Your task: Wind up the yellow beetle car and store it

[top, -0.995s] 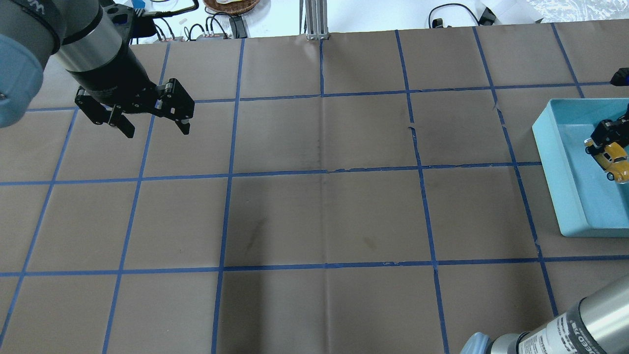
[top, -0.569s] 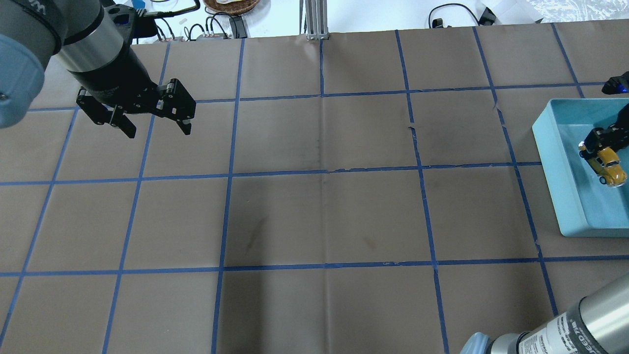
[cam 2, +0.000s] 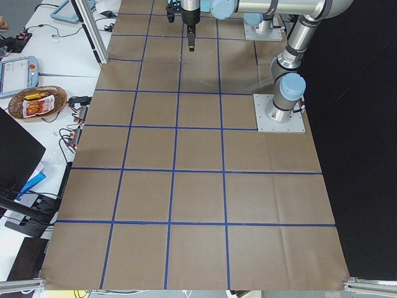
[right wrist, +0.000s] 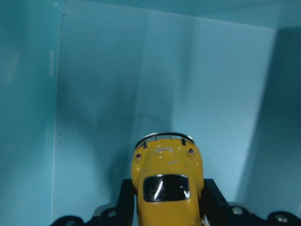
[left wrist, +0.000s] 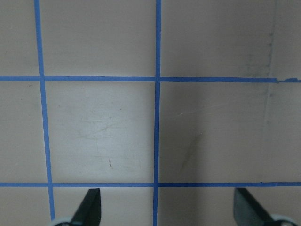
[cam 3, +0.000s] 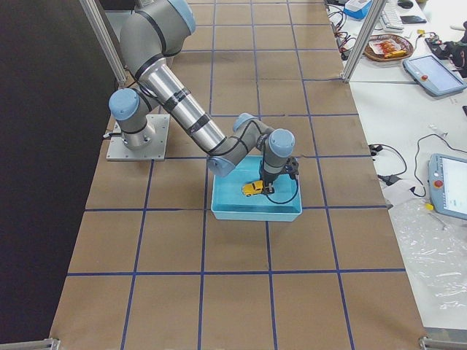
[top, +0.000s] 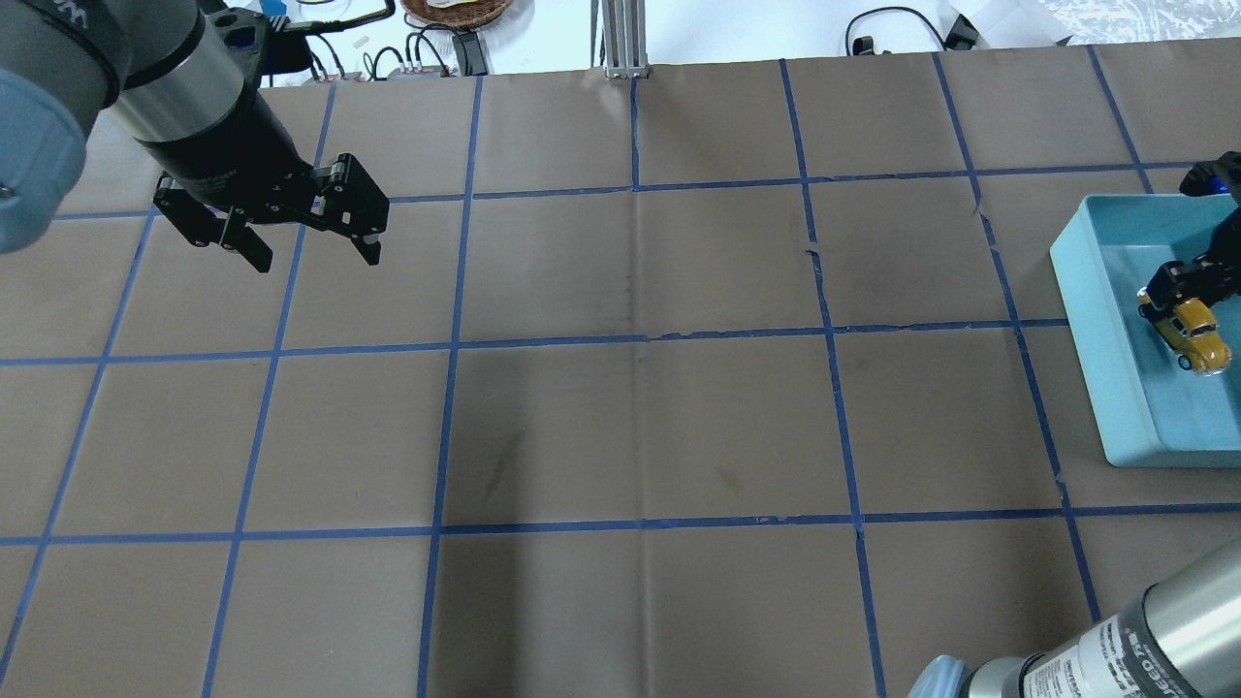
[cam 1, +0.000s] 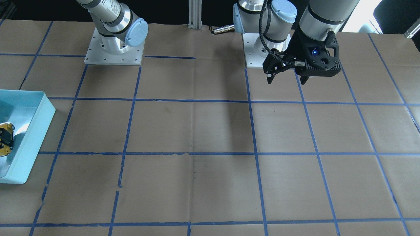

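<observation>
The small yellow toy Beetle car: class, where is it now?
The yellow Beetle car is at the overhead view's far right, inside the light blue tray, held by the right gripper.

bin walls (top: pixel 1094 325) ring right tool (top: pixel 1171 291) — top open | table (top: pixel 630 427) flat

The table (top: pixel 640 427), brown-papered with a blue tape grid (top: pixel 453 345), bears a light-blue tray (top: pixel 1084 320).

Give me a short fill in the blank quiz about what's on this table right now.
1. The right pincer is shut on a ____ car.
2. The car is inside the tray, on the robot's ____ side.
3. The left pincer is ____ and holds nothing.
Missing words: yellow; right; open.
</observation>
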### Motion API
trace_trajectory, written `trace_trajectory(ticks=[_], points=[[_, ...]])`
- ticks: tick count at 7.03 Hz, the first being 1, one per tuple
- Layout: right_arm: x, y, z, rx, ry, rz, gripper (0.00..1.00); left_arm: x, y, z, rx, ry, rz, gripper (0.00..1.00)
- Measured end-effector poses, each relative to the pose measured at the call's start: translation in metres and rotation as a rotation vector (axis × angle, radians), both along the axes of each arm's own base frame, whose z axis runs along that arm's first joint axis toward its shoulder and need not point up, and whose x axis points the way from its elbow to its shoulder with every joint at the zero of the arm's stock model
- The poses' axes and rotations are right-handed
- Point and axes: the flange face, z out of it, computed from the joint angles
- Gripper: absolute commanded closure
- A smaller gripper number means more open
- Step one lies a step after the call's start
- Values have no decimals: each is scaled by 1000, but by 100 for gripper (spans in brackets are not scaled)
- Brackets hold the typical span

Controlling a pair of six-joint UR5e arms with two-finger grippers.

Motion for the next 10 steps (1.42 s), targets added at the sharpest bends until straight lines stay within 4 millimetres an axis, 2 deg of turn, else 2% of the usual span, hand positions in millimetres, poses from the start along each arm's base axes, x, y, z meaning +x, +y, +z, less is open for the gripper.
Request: trace_trajectory(ticks=[4,6,8,10], points=[[0,0,2,-2,3,-11,2,0,-1,-2,5,0,4,0],[-2,-2,14,-16,13,-14,1,0,1,-5,9,0,11,0],[-1,1,49,-43,36,-18,1,0,3,-7,12,2,7,0],[9,12,98,-59,46,-16,1,1,3,-7,12,2,5,0]])
